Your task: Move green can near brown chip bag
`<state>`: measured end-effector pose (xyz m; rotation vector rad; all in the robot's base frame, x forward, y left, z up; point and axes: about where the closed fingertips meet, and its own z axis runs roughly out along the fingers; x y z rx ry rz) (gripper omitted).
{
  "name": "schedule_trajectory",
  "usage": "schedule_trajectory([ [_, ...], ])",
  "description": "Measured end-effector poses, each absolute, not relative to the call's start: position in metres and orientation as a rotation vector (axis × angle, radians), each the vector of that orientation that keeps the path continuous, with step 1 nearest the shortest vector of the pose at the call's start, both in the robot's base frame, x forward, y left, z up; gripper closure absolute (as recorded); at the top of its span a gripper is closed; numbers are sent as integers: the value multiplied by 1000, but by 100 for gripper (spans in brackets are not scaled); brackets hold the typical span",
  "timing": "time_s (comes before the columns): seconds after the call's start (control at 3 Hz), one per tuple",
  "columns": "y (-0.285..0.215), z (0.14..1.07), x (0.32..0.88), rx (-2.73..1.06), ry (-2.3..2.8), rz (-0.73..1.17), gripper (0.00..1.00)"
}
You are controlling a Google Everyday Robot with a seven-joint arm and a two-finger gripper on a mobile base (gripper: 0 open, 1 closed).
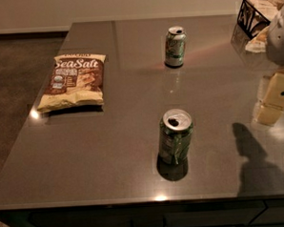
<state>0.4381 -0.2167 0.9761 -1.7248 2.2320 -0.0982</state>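
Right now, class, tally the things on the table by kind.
Cans: 2, the green can and the paler can
Chip bags: 1, the brown chip bag
Racks: 1, the wire rack
Total: 4
The gripper hangs at the right edge.

1. Table (111, 155): dark, glossy top with small light glints.
2. Pale can (175, 47): upright at the far middle, white-and-green label, silver top.
3. Wire basket (247, 18): black, at the far right corner, pale contents.
4. Carpet (15, 69): left of the table.
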Motion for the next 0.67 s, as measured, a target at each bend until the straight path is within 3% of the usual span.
schedule_trajectory([
  [0.67,-208,978,432,-1744,2217,-30,0],
])
